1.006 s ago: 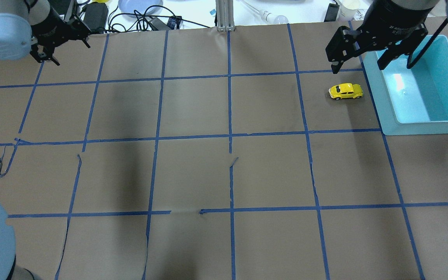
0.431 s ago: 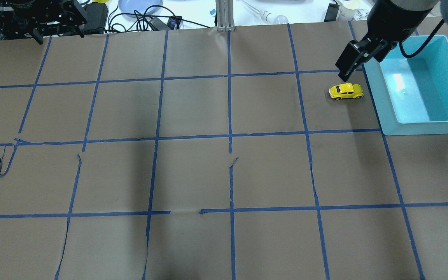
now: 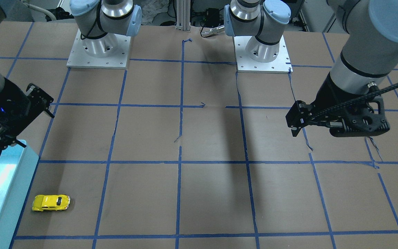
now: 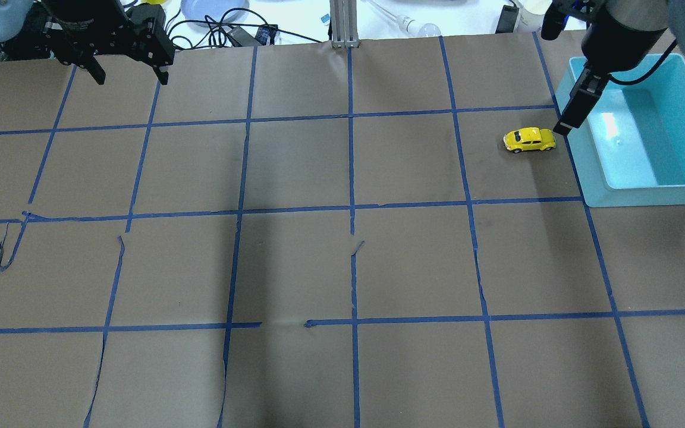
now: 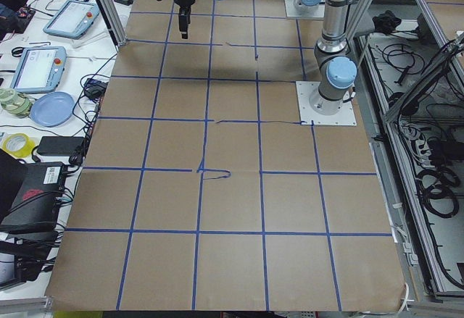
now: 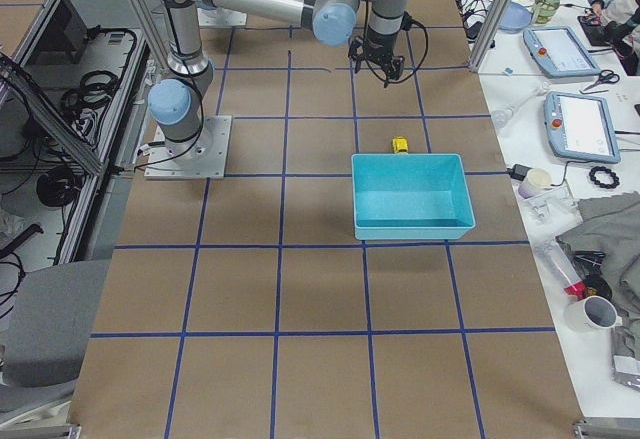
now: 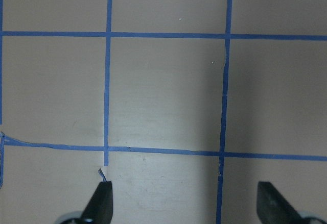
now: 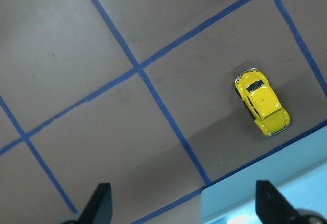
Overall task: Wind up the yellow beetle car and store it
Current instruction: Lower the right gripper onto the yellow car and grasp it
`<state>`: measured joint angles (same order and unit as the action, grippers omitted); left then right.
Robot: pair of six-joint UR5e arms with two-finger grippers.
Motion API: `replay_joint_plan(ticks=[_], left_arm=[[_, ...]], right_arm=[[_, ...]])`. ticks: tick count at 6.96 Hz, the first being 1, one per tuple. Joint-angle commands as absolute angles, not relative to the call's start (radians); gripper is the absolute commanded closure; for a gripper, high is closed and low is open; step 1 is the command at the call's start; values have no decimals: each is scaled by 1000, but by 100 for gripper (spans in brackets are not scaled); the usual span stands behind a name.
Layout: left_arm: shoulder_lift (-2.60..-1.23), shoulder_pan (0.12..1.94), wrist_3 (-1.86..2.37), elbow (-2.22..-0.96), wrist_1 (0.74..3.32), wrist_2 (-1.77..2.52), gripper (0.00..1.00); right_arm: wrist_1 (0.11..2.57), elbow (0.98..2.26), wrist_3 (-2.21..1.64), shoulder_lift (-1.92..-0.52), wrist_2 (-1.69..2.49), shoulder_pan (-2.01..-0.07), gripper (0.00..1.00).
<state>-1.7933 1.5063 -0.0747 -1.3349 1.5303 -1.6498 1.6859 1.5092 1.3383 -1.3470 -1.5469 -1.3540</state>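
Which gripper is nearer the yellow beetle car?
The right gripper, open beside the teal bin, close to the yellow beetle car. The left gripper, also open, is far off at the other end of the table.

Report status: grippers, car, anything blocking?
Left gripper open, empty, far away. Right gripper open, empty, near yellow beetle car. Car on table beside turquoise bin, ungrasped. Nothing blocking.
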Motion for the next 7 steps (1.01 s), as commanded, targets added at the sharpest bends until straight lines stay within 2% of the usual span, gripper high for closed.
replay_joint_plan(ticks=[1,3,4,7], left_arm=[[-1775,1522,-81,-1390,1537,-1625,0],[-1769,1523,-90,-1396,1569,-1603,0],[-1769,1520,-101,-1397,1569,-1565,0],[-1767,1520,-106,-1411,1569,-1565,0]], right_arm=[[1857,1509,1732,-1200,-1562,-1331,1],[2019,1534,1770,-1079,-1557,-1330,1],[2104,1555,1773,-1045,-1562,-1328,4],[2195,1566,1776,-993,-1555,-1328,4]])
